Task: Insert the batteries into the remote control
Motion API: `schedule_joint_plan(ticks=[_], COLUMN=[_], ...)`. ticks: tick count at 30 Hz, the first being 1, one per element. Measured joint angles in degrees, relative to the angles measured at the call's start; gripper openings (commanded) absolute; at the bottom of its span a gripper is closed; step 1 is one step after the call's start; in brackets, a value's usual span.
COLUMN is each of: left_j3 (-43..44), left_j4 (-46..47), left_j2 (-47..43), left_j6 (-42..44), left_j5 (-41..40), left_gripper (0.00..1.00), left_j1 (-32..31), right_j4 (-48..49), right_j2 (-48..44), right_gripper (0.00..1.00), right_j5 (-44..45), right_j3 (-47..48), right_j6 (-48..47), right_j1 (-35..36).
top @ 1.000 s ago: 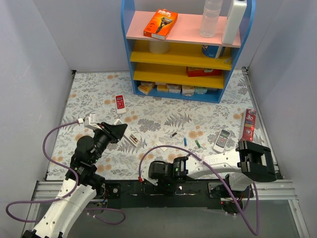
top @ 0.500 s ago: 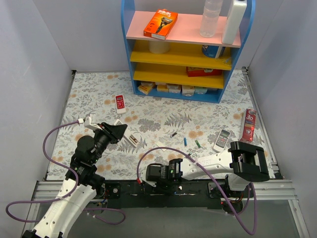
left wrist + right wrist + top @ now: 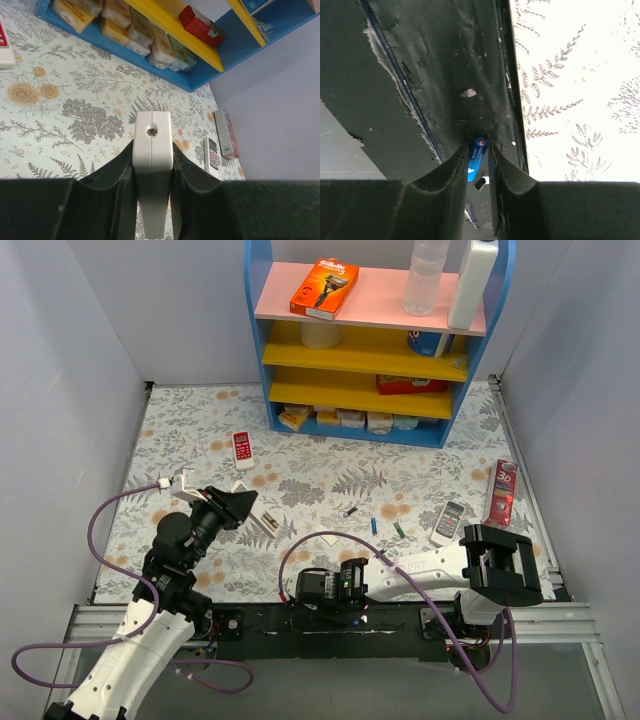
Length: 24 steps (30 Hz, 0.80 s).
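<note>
Shelf (image 3: 370,340) stood at the back of the mat (image 3: 190,430), small remote (image 3: 243,450) just before its left end. Three batteries (image 3: 374,525) lay mid-mat, handset (image 3: 449,523) right of them, box (image 3: 503,492) beyond by the wall. Remote (image 3: 152,130) sat between the left gripper's (image 3: 152,150) fingers, and a battery (image 3: 476,161) between the right gripper's (image 3: 477,149), over the front rail (image 3: 260,620).

Even, bright light is seen from above; the table (image 3: 580,75) is overexposed beside the dark right gripper (image 3: 478,152).

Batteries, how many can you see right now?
4. A dark battery, a blue battery and a green battery lie apart on the floral mat; a second blue battery sits between the fingers of the right gripper. Others may be hidden.
</note>
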Motion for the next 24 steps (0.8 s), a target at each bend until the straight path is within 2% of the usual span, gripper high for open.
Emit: schedule_joint_plan(ticks=[6, 9, 10, 16, 24], left_j3=[0.0, 0.0, 0.0, -0.1, -4.5], left_j4=[0.0, 0.2, 0.3, 2.1, 8.7], left_j2=[0.3, 0.4, 0.4, 0.7, 1.2], left_j6=[-0.2, -0.2, -0.2, -0.9, -4.3], left_j5=[0.2, 0.4, 0.4, 1.2, 4.3], left_gripper=[0.00, 0.00, 0.00, 0.00, 0.00], left_j1=[0.0, 0.0, 0.0, 0.0, 0.0], right_j4=[-0.8, -1.0, -1.0, -1.9, -2.8], right_j2=[0.5, 0.8, 1.0, 1.2, -0.5], right_gripper=[0.29, 0.18, 0.10, 0.01, 0.01], right_j5=[1.0, 0.9, 0.8, 1.1, 4.1], right_j3=[0.1, 0.3, 0.4, 1.0, 3.4], right_j6=[0.0, 0.0, -0.1, -0.3, 0.0], right_j1=[-0.2, -0.2, -0.2, -0.3, -1.0])
